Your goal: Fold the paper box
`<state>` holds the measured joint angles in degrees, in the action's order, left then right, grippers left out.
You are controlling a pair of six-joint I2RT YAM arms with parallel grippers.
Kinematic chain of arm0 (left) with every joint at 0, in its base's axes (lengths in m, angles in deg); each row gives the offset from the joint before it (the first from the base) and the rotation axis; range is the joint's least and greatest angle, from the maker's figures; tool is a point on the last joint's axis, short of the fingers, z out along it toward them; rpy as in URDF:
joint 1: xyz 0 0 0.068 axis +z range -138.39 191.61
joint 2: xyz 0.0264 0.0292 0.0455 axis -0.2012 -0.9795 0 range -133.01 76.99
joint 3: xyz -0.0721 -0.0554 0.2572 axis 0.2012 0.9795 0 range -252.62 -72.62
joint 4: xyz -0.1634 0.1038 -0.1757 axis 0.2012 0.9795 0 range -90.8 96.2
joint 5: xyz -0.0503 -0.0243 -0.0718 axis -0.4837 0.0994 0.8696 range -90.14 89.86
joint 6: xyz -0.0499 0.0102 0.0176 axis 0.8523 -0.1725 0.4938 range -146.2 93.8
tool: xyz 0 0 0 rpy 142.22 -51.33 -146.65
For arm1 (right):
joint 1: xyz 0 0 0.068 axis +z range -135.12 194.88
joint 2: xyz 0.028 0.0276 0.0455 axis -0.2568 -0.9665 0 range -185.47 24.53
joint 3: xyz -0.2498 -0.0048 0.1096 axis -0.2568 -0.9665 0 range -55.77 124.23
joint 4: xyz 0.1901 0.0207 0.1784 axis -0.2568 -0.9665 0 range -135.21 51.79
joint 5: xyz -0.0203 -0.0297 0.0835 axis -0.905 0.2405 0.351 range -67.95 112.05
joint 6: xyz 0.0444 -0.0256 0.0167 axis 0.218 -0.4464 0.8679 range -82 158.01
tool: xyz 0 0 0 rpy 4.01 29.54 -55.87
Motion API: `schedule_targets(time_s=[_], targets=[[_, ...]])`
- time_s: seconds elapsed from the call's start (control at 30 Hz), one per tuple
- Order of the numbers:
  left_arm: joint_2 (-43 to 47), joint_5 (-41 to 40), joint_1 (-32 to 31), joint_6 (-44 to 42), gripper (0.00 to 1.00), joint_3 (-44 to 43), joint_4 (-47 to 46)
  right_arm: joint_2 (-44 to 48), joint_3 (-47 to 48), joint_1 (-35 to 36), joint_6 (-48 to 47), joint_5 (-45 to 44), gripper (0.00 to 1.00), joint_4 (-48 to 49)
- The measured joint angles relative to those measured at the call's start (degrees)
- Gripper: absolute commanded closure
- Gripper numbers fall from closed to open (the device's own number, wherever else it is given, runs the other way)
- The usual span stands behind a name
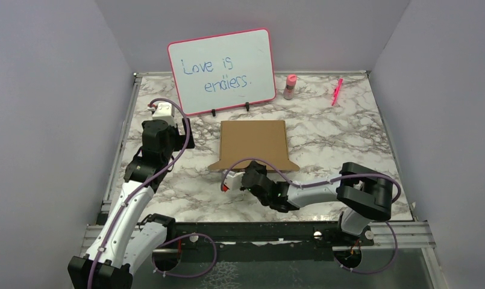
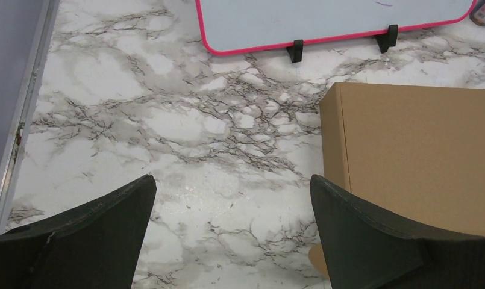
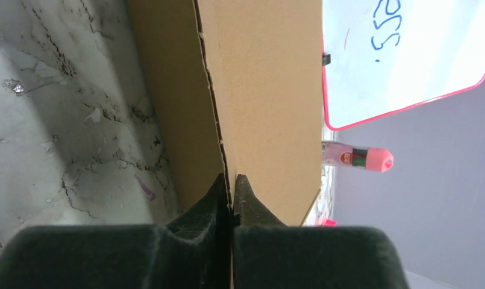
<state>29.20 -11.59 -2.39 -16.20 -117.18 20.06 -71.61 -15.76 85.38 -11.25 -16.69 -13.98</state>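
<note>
Progress check on the fold, as far as I can tell. The paper box (image 1: 253, 143) already looks like a shallow closed-up slab rather than a flat sheet. From the left wrist view you can see a proper side wall standing up under the top panel. So I'd say the main folds are done.

What seems left is the near end. Two flap tips splay out above the table to either side of the right gripper (image 3: 234, 180), so that edge doesn't look tucked in yet.

That right gripper is clamped on the box's near edge. The cardboard runs straight in between its fingertips and stretches away ahead of them. I can't tell whether it's pinching one layer or two.

The left gripper (image 2: 232, 180) is spread wide and holding nothing. Only bare marble table (image 2: 167, 126) sits between its fingers, and the box's left wall is just beyond its right finger. The whiteboard (image 2: 348, 21) stands farther ahead of it.

My guess is one flap tuck remains and then we're done, but the box's far end doesn't show clearly.
</note>
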Motion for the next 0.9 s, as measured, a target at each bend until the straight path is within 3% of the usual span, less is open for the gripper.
schedule_targets(time_s=[0.4,0.9], targets=[[1.09,0.24,0.00,0.07,0.01,0.00,-0.07,7.43,7.10,0.00,4.35,4.39,0.99,-14.82],[7.52,-0.79,0.00,-0.87,0.01,-6.69,1.38,9.79,32.94,-0.70,14.78,18.62,0.99,-51.71]])
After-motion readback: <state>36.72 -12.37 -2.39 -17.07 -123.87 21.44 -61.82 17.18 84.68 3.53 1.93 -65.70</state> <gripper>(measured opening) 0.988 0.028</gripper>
